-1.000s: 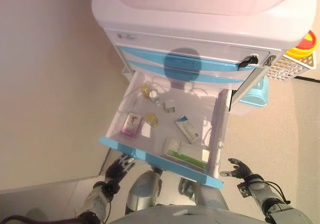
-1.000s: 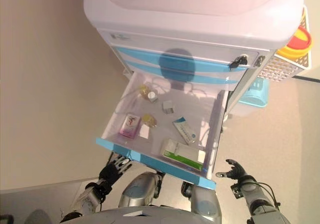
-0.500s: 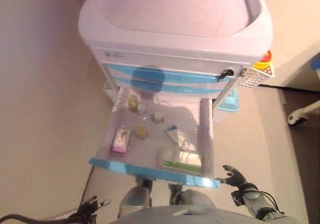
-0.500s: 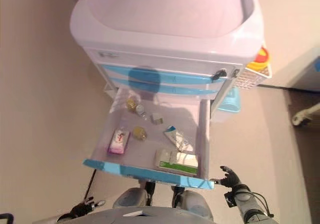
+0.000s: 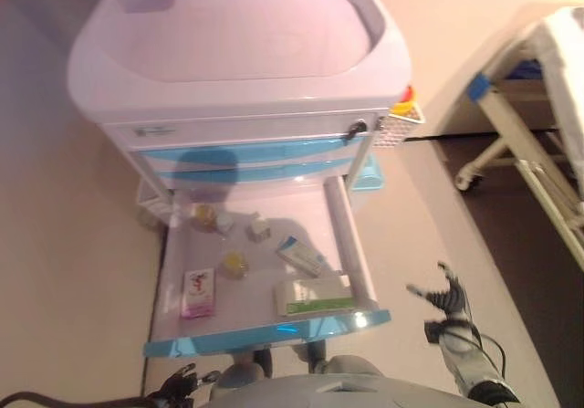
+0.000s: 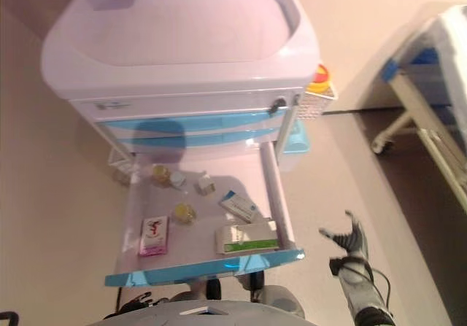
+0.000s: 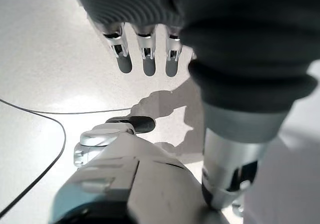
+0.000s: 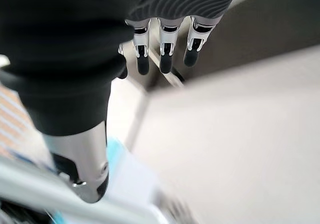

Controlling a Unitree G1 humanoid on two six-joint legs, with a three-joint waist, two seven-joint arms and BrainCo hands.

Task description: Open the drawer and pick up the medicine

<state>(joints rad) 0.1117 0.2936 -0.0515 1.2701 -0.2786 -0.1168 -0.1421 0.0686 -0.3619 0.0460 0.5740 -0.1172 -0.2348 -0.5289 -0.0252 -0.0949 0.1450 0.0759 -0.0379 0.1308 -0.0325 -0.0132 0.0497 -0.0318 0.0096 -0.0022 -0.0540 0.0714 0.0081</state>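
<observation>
The white cart's (image 5: 237, 61) lowest drawer (image 5: 265, 332), with a blue front, stands pulled out. Inside lie a pink box (image 5: 197, 293), a green-and-white box (image 5: 313, 296), a blue-and-white box (image 5: 299, 255), a yellow vial (image 5: 234, 263), small bottles (image 5: 208, 216) and a small white cube (image 5: 259, 231). My right hand (image 5: 447, 297) is raised to the right of the drawer, open with fingers spread, touching nothing. My left hand (image 5: 187, 378) hangs low under the drawer's front; in the left wrist view its fingers (image 7: 145, 51) are straight over the floor, holding nothing.
Two shut blue drawers (image 5: 246, 157) sit above the open one. A white basket with a yellow container (image 5: 401, 109) hangs on the cart's right side, over a light blue bin (image 5: 370, 175). A bed frame (image 5: 538, 116) on wheels stands at the right.
The camera has swung, shifting the whole scene. My left hand dropped from the drawer's front to low by the floor. My right hand moved off the drawer's right corner and rose.
</observation>
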